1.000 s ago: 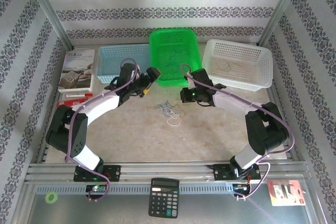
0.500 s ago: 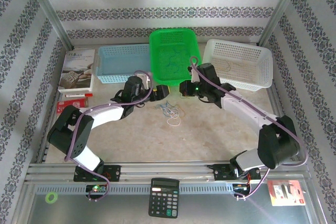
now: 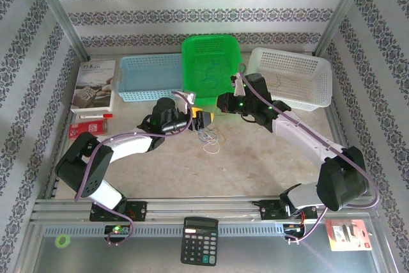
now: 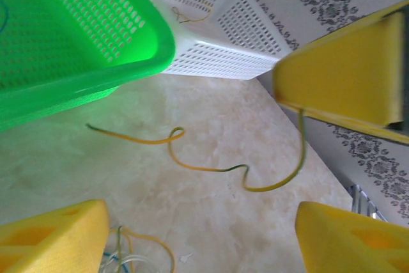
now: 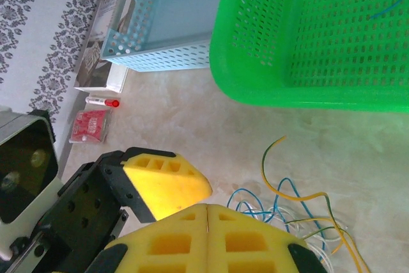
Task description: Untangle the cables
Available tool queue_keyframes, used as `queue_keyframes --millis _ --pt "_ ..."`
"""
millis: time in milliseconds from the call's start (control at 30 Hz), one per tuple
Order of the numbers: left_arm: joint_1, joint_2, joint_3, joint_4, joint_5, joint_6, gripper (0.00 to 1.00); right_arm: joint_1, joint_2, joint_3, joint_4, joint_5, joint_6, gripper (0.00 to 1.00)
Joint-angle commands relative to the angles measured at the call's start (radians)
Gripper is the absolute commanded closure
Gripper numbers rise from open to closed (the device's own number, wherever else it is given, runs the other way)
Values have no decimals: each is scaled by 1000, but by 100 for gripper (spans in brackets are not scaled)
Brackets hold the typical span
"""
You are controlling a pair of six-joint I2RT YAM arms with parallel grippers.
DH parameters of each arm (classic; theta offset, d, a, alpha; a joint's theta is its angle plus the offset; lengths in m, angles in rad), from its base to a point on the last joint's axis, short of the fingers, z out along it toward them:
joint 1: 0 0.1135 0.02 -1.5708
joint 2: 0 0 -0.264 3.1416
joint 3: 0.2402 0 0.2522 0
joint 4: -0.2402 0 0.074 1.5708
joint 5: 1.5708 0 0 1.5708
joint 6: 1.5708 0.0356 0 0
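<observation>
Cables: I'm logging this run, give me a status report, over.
Left pincer open well above the cable tangle. Right pincer shut beside it, hold on yellow cable unclear. Green basket close behind.

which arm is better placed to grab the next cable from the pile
Left. The left gripper is open well above the cables, with nothing between its fingers. The right gripper is shut, over by the green basket.
</observation>
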Motion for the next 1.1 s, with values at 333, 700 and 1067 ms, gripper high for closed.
queue_keyframes --millis 333,700,1067 --pt "-31 96 80 205 79 -45 49 55 -6 44 96 -45 105 100" --pt "-31 156 68 285 76 -97 73 16 -37 125 211 -128 239 100" --pt "-32 130 39 265 76 -101 72 -195 -67 147 201 -110 228 100"
